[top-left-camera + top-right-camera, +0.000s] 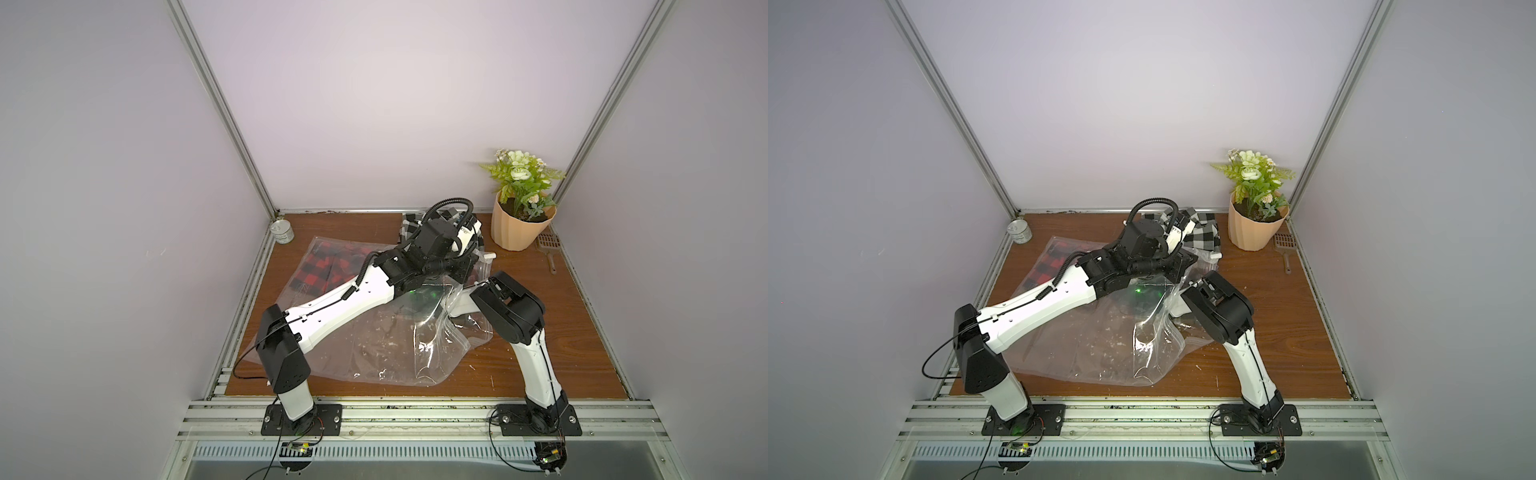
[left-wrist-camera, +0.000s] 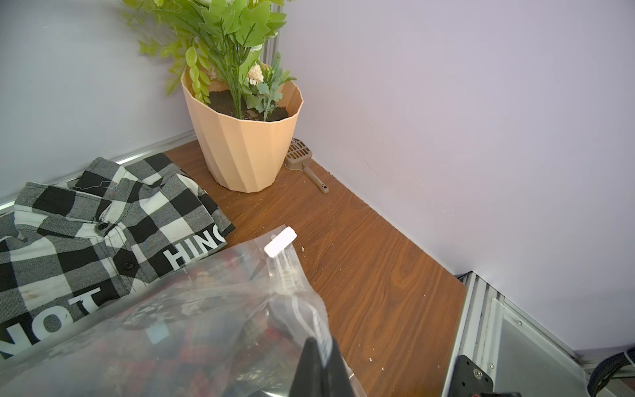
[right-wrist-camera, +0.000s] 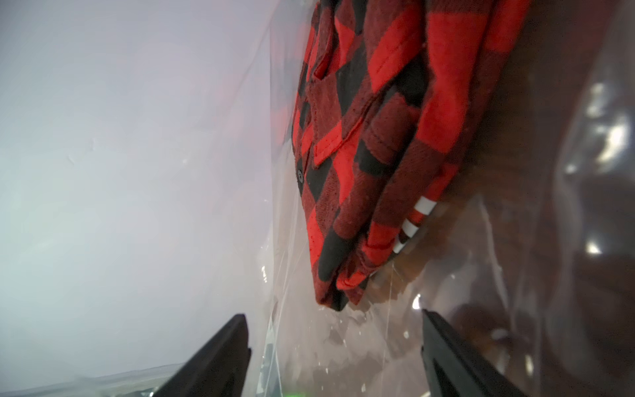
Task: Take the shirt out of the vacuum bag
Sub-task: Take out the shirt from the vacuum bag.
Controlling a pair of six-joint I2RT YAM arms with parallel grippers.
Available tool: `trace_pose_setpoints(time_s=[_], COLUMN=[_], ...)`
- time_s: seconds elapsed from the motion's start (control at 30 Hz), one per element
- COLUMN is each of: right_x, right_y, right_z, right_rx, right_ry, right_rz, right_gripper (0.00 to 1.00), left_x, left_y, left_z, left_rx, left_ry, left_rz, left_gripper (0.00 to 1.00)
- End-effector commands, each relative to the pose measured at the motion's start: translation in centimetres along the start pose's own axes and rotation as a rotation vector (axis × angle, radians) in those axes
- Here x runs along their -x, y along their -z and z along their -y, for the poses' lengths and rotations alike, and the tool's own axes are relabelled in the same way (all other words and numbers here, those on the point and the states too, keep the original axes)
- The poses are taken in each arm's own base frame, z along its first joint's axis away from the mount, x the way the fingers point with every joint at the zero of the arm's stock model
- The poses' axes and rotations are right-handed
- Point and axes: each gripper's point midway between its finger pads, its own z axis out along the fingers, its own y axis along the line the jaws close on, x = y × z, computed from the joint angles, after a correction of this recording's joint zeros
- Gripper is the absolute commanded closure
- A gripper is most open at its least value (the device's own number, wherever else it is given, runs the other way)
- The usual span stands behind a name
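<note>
This is a robotics lab test cell, not a lived-in room. A peach faceted plastic flowerpot (image 1: 519, 232) stands in a far corner of a brown wood-grain board (image 1: 573, 332). Plain lilac wall panels (image 1: 395, 104) framed in silver aluminium profiles (image 1: 223, 104) box the board in. Well in front of the pot, two white-and-black robot arms (image 1: 332, 307) are bolted on black base plates (image 1: 332, 417) to a slotted aluminium rail (image 1: 415, 411). Just beside the pot lies a small brown slotted plastic scoop (image 1: 547, 245). Far across the board from it sits a silver tin can (image 1: 282, 232).

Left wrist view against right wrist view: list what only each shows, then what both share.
Only left wrist: black-and-white shirt, potted plant, scoop, white slider, left tool pinching the bag edge. Only right wrist: right tool, open. Both: vacuum bag, red checked shirt inside.
</note>
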Motion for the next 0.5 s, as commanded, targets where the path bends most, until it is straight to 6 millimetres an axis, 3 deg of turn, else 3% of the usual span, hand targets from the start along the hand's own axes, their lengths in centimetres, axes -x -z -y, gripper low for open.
trace_pose_setpoints(time_s=[0.0, 0.47], right_x=[0.2, 0.5], right_y=[-1.3, -3.4], right_z=[0.9, 2.7], right_rx=[-0.022, -0.089], right_ry=[-0.014, -0.023], right_rz=[0.017, 0.026], right_gripper=[0.18, 0.2], left_x=[2.3, 2.1], left_y=[0.1, -0.2], left_z=[2.5, 3.2], left_rx=[-0.075, -0.093], left_ry=[-0.005, -0.005], left_rz=[0.079, 0.078], left_gripper=[0.99, 0.99])
